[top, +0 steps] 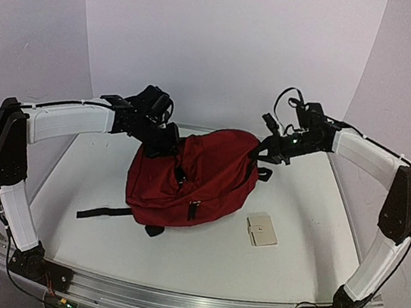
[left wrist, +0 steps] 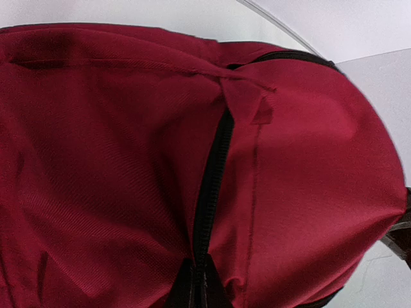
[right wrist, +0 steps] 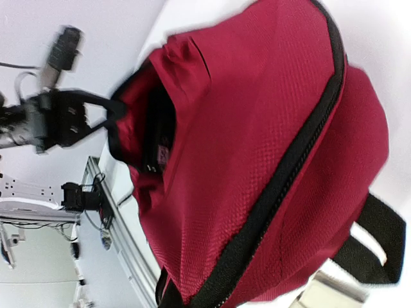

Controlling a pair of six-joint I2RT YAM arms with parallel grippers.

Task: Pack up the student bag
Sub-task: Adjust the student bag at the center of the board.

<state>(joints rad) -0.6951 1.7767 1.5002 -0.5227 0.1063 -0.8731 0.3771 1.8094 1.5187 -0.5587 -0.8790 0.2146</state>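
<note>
The student bag (top: 195, 175), dark red with black zippers, sits mid-table and fills both wrist views (left wrist: 115, 160) (right wrist: 257, 128). My left gripper (top: 165, 144) is at its upper left edge, shut on the bag's fabric beside the black zipper (left wrist: 212, 179); the fingertips (left wrist: 186, 289) pinch together at the bottom of the left wrist view. My right gripper (top: 271, 149) is at the bag's upper right corner, shut on the fabric there (right wrist: 164, 295). The bag's mouth (right wrist: 154, 122) gapes slightly, dark inside, with the left gripper (right wrist: 106, 119) holding its rim.
A small flat beige object (top: 262, 229) lies on the table right of the bag. A black strap (top: 101, 214) trails from the bag's lower left, another shows in the right wrist view (right wrist: 372, 244). The metal rail (top: 184, 304) runs along the near edge.
</note>
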